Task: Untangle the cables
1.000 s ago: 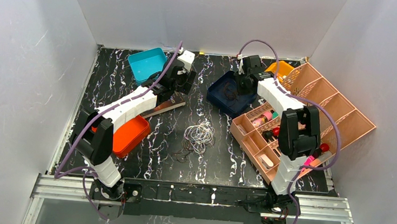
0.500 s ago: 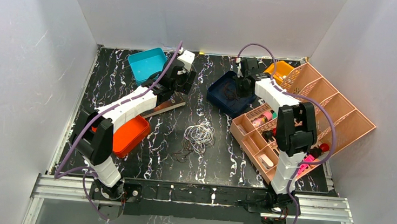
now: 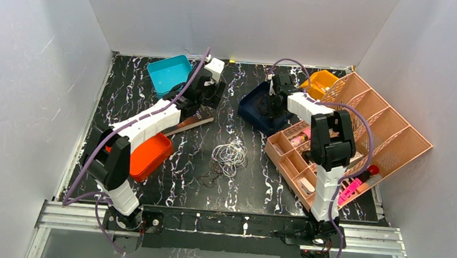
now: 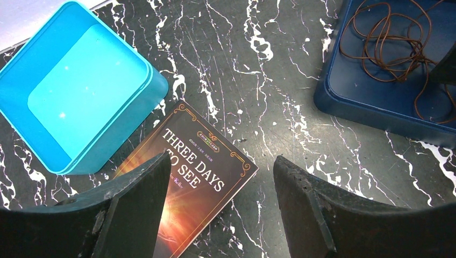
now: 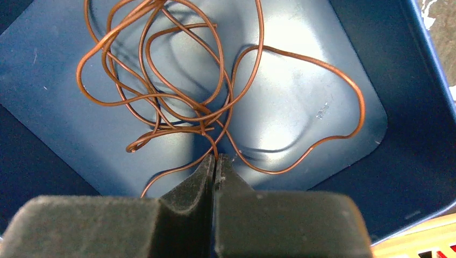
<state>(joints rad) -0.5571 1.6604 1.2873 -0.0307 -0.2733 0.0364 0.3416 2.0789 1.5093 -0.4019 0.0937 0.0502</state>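
A brown cable [image 5: 201,126] lies in loose loops inside the navy tray [image 5: 408,134]. My right gripper [image 5: 215,157] is down in that tray and shut, and one strand of the brown cable runs into its fingertips. From above, the right gripper [image 3: 273,100] stands over the navy tray [image 3: 249,108]. A whitish cable tangle [image 3: 230,156] lies mid-table, with dark thin cables [image 3: 209,178] trailing from it toward the front. My left gripper [image 4: 221,161] hangs open over a book [image 4: 207,177] with nothing between its fingers. The left wrist view also shows the brown cable [image 4: 384,51].
A teal bin [image 3: 168,72] sits at the back left and a red-orange tray [image 3: 152,155] by the left arm. A pink compartment organizer [image 3: 393,140] holding small items fills the right side. A small orange bin [image 3: 322,80] stands behind it.
My right gripper has shut on a strand of the brown cable, and the right arm has swung slightly leftward over the navy tray. The left arm has stayed still.
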